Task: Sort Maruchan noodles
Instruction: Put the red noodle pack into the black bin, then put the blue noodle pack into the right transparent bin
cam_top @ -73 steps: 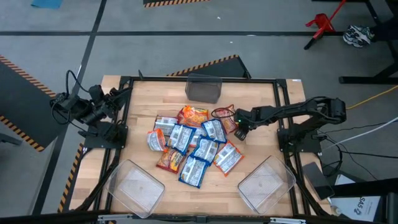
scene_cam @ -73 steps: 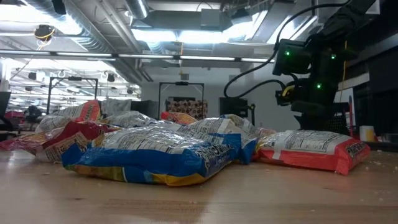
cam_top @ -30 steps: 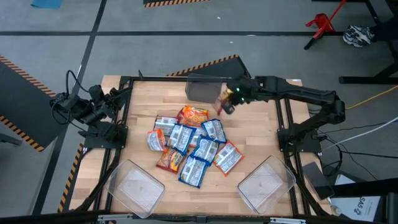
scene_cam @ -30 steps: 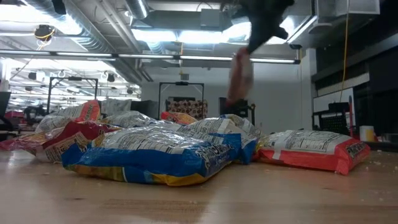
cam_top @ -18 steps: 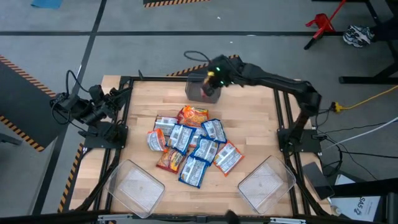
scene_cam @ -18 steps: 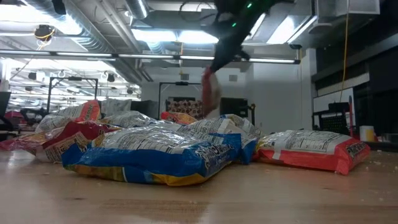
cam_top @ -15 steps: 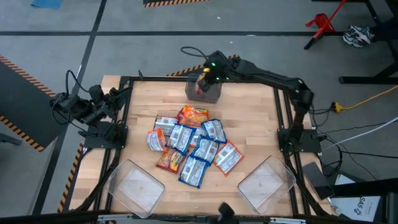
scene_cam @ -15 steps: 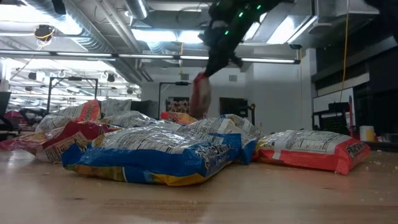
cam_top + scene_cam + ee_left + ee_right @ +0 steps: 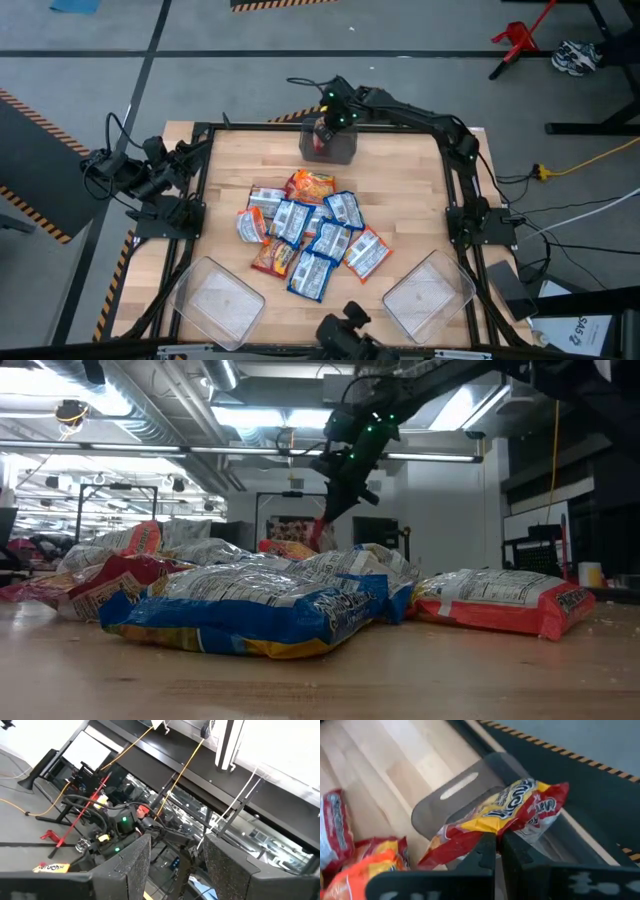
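While my right gripper (image 9: 322, 131) reaches over the far bin (image 9: 341, 152), at the far middle of the table (image 9: 420, 200), it holds 1 red-orange packet (image 9: 505, 815) by its edge. From the right wrist view I see the 2 fingers (image 9: 485, 852) pressed almost together on the plastic, and the packet hangs above the open bin; I cannot tell if it touches the bin wall. From the low view the gripper (image 9: 335, 500) comes down behind the pile.

I see the other noodles lying as a pile (image 9: 305, 235) in the middle of the table, blue-and-white and red-orange packets overlapping each other. 2 more clear bins stand at the near edge, 1 at the left (image 9: 215, 297) and 1 at the right (image 9: 428, 295), both apart from the pile.

My left gripper (image 9: 172, 865) waits off the left edge of the table, and its jaws stand apart with nothing between them.
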`<state>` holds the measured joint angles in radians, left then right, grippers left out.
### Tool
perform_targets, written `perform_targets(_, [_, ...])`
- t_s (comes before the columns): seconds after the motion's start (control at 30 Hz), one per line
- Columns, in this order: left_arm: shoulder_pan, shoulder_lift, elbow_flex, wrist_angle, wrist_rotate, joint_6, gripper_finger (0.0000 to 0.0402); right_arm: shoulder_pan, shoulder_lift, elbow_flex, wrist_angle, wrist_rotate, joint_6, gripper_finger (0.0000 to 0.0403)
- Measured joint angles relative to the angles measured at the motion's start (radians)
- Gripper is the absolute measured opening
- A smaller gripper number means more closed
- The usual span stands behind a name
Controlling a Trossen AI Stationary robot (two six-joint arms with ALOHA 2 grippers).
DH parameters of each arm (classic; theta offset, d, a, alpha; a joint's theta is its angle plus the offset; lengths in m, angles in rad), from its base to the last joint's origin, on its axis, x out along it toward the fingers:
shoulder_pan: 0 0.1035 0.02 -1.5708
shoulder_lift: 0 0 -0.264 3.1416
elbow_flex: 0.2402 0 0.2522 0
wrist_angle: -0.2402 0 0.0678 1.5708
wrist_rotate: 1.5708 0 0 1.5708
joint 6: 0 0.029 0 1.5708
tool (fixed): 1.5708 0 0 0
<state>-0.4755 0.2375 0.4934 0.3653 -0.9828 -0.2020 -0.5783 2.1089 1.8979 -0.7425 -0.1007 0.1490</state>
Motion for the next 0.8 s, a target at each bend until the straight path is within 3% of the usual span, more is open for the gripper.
perform_targets(0.23, [0.000,0.000,0.000,-0.004,-0.002,0.003,0.0176,-0.012,0.000,0.000,-0.137,0.112,-0.012,0.0018])
perform_targets(0.57, [0.000,0.000,0.000,-0.016,-0.003,0.003,0.0176,-0.011,-0.011,0.000,-0.328,0.376,0.001,0.0179])
perform_targets(0.7, [0.000,0.000,0.000,-0.016,-0.004,0.003,0.0176,0.004,-0.023,0.023,-0.368,0.346,-0.004,0.0217])
perform_targets(0.8, [0.000,0.000,0.000,-0.015,-0.005,0.003,0.0176,0.043,-0.042,0.054,-0.365,0.214,-0.035,0.0228])
